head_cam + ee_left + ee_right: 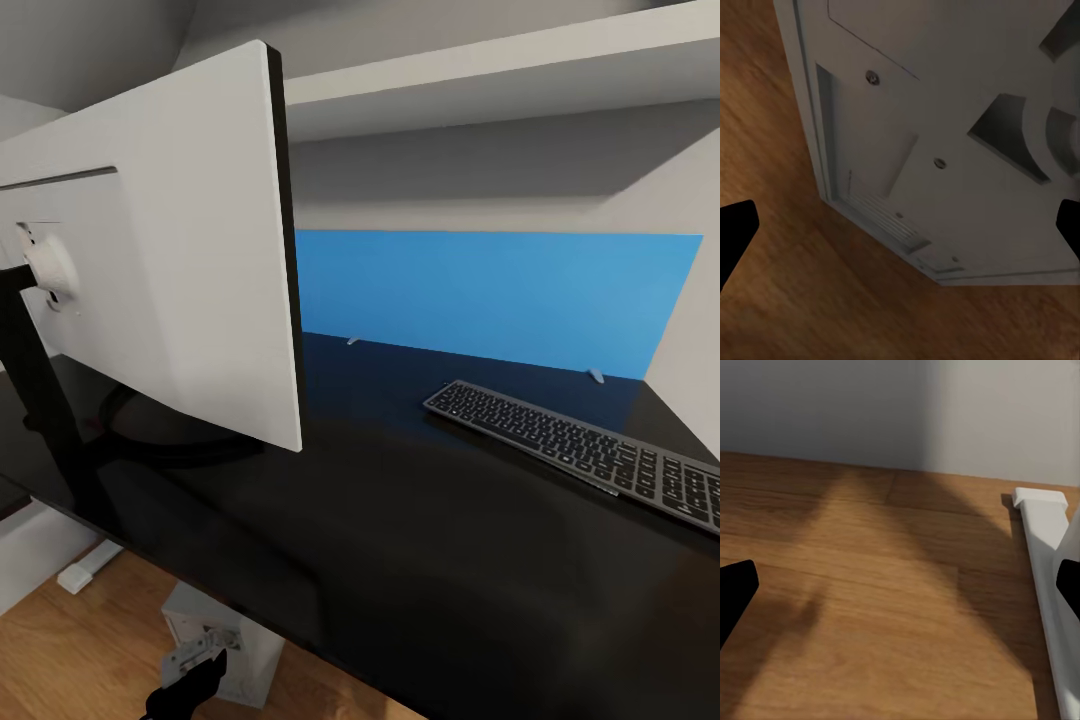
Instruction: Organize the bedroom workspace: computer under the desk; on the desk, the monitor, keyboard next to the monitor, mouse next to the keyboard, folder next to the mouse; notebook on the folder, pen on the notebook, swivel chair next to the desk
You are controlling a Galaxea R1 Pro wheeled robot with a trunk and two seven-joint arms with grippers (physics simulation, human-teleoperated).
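The room has grey sloped walls (450, 170) and a wooden floor (870, 585). The glossy black desk (380, 500) is backed by a blue panel (500, 295). On the desk stands the monitor (170, 250), white back showing, with the keyboard (590, 450) lying apart from it. The computer (945, 135) sits on the floor below the desk edge. The left gripper (900, 225) hovers spread wide over the computer; the right gripper (900, 585) is spread over the floor beside a white desk foot (1042, 532).

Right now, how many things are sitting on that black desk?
2. The monitor stands at the left of the desk, its white back toward the camera. The keyboard lies at the right, near the blue panel. The monitor may hide other things behind it.
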